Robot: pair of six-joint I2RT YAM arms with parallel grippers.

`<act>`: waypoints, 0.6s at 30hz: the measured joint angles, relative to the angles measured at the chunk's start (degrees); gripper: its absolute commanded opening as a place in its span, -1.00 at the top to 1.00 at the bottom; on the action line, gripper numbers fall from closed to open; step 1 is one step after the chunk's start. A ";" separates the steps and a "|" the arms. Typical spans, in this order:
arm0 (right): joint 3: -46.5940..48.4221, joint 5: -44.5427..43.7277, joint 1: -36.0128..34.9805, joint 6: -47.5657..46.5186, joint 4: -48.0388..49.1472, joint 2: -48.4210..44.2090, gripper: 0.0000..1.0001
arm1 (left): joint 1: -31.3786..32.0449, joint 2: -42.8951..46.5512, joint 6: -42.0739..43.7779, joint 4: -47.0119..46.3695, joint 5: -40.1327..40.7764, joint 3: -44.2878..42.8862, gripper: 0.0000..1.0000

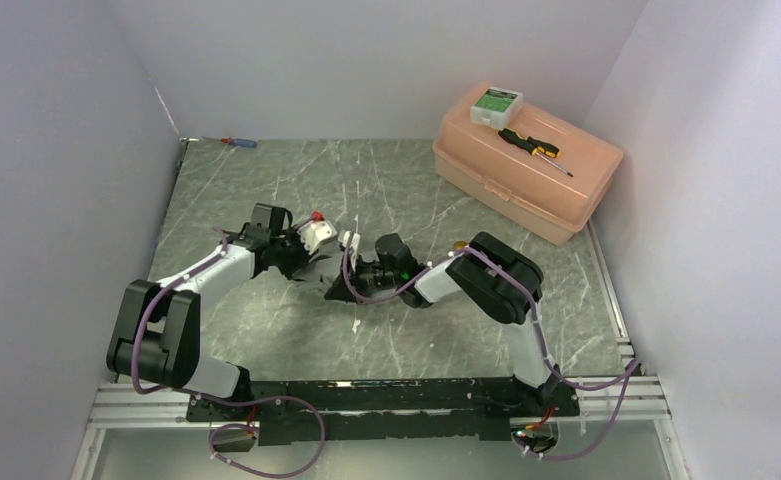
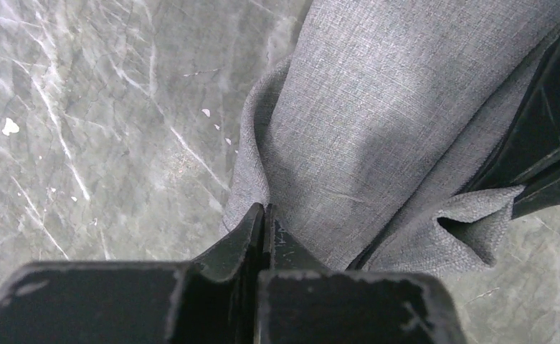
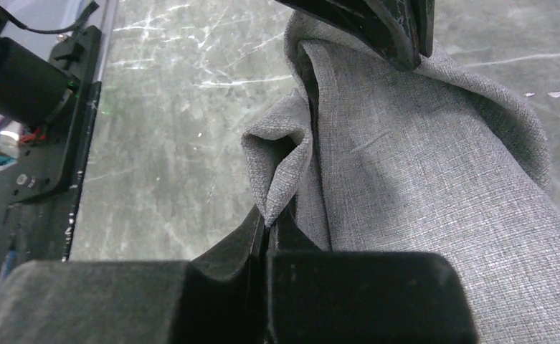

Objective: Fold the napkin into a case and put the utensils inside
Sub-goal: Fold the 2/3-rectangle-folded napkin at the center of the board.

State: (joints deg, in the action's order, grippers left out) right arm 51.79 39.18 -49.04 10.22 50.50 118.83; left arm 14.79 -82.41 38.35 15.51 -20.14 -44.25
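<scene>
- While both arms reach toward the middle of the top view, the left pincer [image 2: 264, 212] is pressed fully together on an edge of the napkin [image 2: 377, 122], at the lower middle of the left wrist view.
- From that pinch the grey cloth runs to the upper right of the frame, bunched and creased, with the marbled bench [image 2: 83, 129] bare to its left.
- At the lower middle of the right wrist view, the right pincer [image 3: 269, 218] is likewise clamped tight, its tips nipping a folded corner of the napkin.
- In that same view the cloth stretches up to the other pincer's black tips at the top of the frame, so the napkin spans the 2 pincers.
- Whether the cloth's underside touches the bench cannot be told.
- From above, the napkin shows only as a dark patch between the 2 pincers, left of centre and largely hidden by the arms.
- At the upper right of the top view sits a peach plastic box [image 1: 526, 185].
- On its lid lie 1 white-and-green box [image 1: 496, 103] and 1 black-and-yellow screwdriver [image 1: 534, 147].
- At the upper left, by the bench's far edge, lies 1 red-and-blue screwdriver [image 1: 238, 142].
</scene>
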 measured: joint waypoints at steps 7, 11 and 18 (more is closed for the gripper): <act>6.25 5.42 2.91 6.25 -7.80 2.78 1.00 | -0.39 0.07 -1.14 -0.02 -0.81 0.00 0.95; 10.14 8.11 3.96 8.94 -13.22 4.28 1.00 | -0.20 0.22 -1.68 -0.02 -1.68 0.00 0.95; 12.28 10.91 4.72 12.90 -18.47 4.61 1.00 | -0.20 2.86 -2.08 0.00 -2.82 0.50 0.95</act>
State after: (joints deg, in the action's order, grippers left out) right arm 64.07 50.09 -44.31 23.11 32.03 123.44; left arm 14.59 -79.55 36.27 15.51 -22.96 -43.75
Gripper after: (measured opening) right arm 0.021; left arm 0.036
